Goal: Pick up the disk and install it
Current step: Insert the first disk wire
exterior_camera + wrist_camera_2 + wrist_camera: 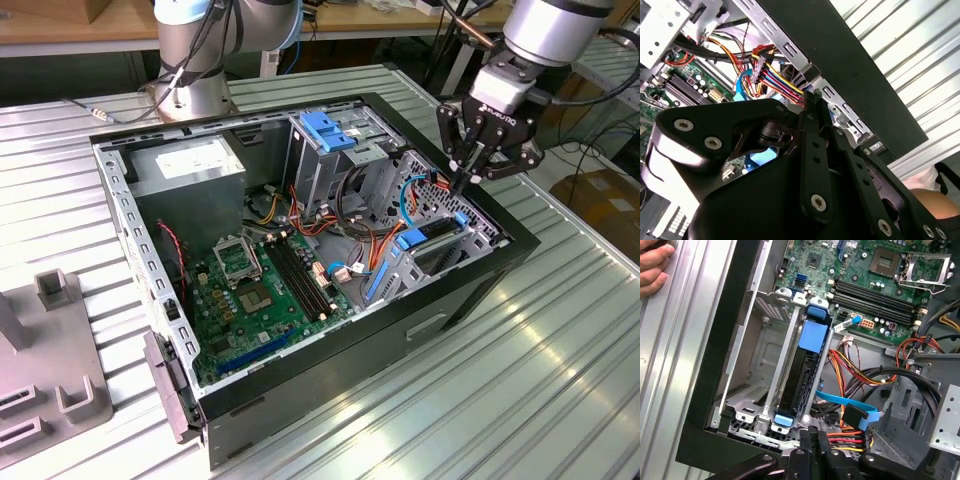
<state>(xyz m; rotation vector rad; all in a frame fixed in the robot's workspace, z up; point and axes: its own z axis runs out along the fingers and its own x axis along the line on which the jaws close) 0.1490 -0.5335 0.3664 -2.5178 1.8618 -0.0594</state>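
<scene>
First wrist view: disk (801, 375) sits edge-up in the case's bay, coloured cables (860, 371) beside it (jaws closed, gripping something thin) under gripper (462, 182).

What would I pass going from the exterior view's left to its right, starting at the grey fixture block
Grey slotted fixture block → grey power-supply box with white label → green motherboard → upright metal cage with blue plastic top → blue-framed disk standing in its bay → black gripper.
</scene>
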